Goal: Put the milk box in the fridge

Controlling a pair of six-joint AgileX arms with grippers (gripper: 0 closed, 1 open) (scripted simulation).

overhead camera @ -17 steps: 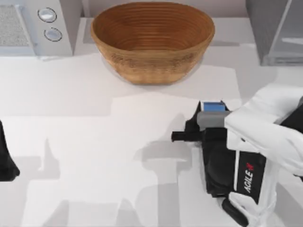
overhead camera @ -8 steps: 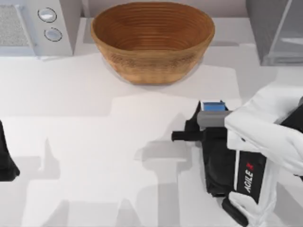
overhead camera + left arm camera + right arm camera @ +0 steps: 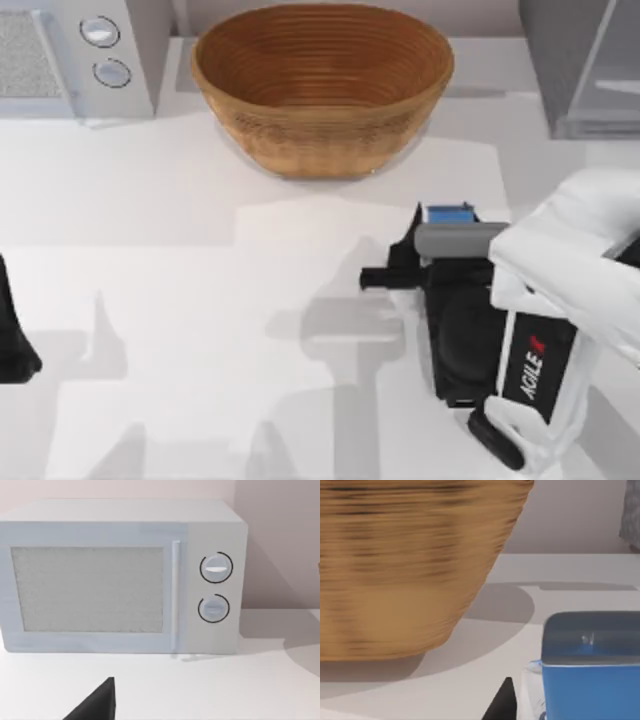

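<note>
White table, milk box upright.

top view: looking straight down on the table | left wrist view: facing the microwave level and close | right wrist view: sitting low, facing the basket closely | top view is sharing microwave and basket with the wrist views

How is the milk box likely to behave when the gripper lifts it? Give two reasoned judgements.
The milk box has flat, straight sides, so it probably won't roll. It looks small next to the basket, so it is likely light. The right gripper is level with it.
</note>
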